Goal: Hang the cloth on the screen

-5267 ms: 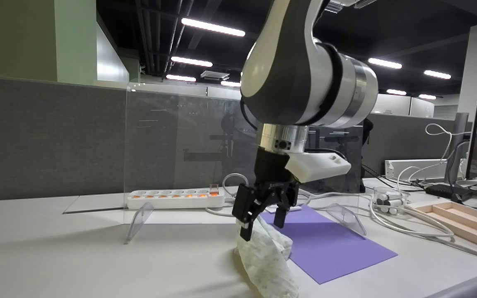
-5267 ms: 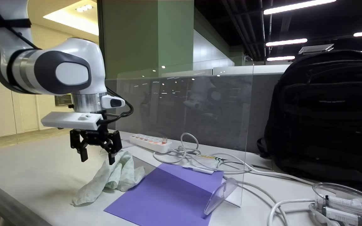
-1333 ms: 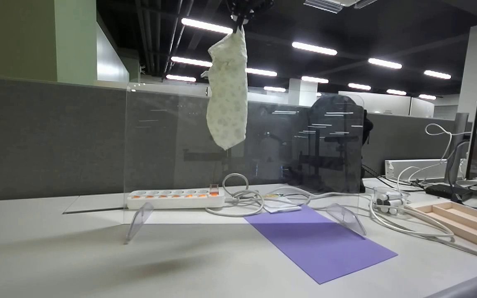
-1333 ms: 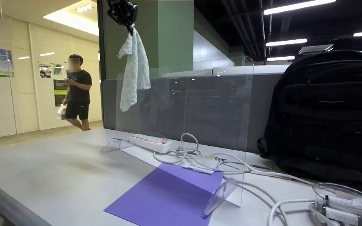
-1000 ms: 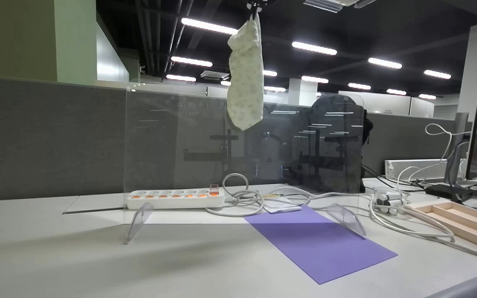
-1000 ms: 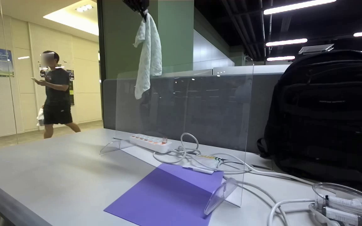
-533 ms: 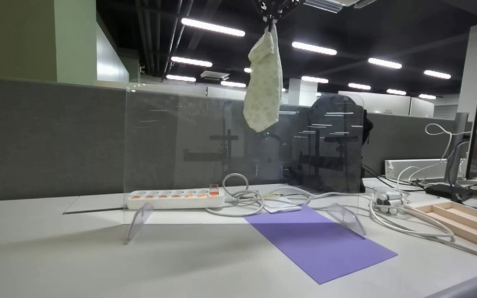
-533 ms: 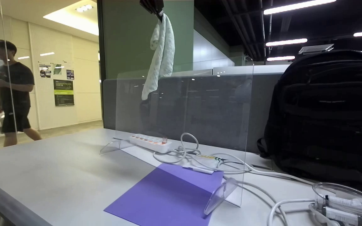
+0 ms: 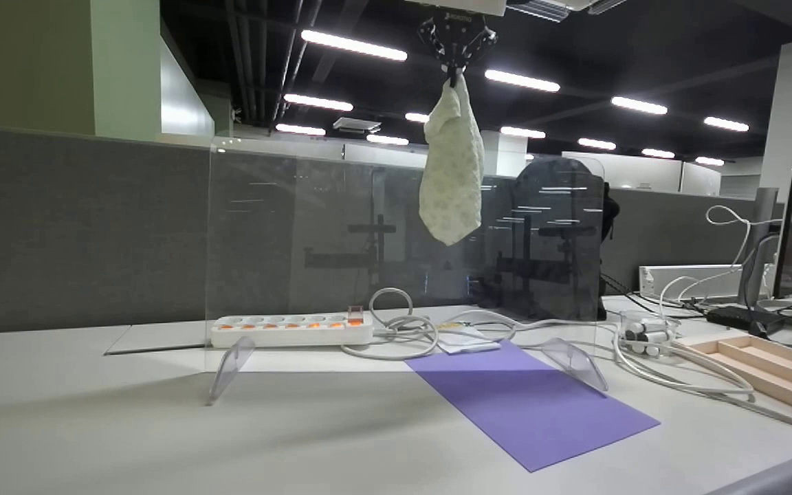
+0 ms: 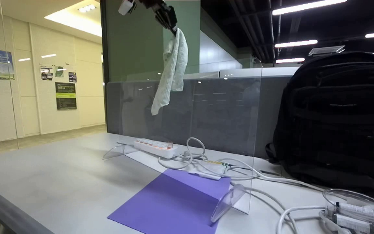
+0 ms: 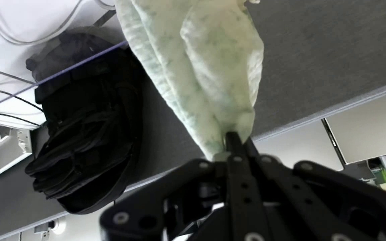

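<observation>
The pale green patterned cloth (image 9: 452, 179) hangs in the air from my gripper (image 9: 452, 77), whose fingers are pinched shut on its upper end. In the wrist view the cloth (image 11: 196, 67) falls in folds away from the fingertips (image 11: 234, 140). The screen, a clear upright panel (image 10: 219, 113), stands on the table on clear feet (image 9: 231, 370). In both exterior views the cloth's lower part overlaps the panel's top portion, while the gripper is above its top edge. Part of that edge (image 11: 79, 63) is hidden behind the cloth in the wrist view. Whether cloth and screen touch, I cannot tell.
A purple sheet (image 9: 533, 412) lies under the panel. Behind it are a white power strip (image 9: 293, 331), tangled cables (image 9: 403, 330) and a black backpack (image 10: 336, 123). A beaker of small bottles (image 10: 355, 211) and a wooden tray (image 9: 767, 371) stand to the side.
Earlier the gripper was open over the cloth on the table; it has since gripped and lifted it. Over the last second it moved right in both exterior views, then lower. A passer-by walked off.
</observation>
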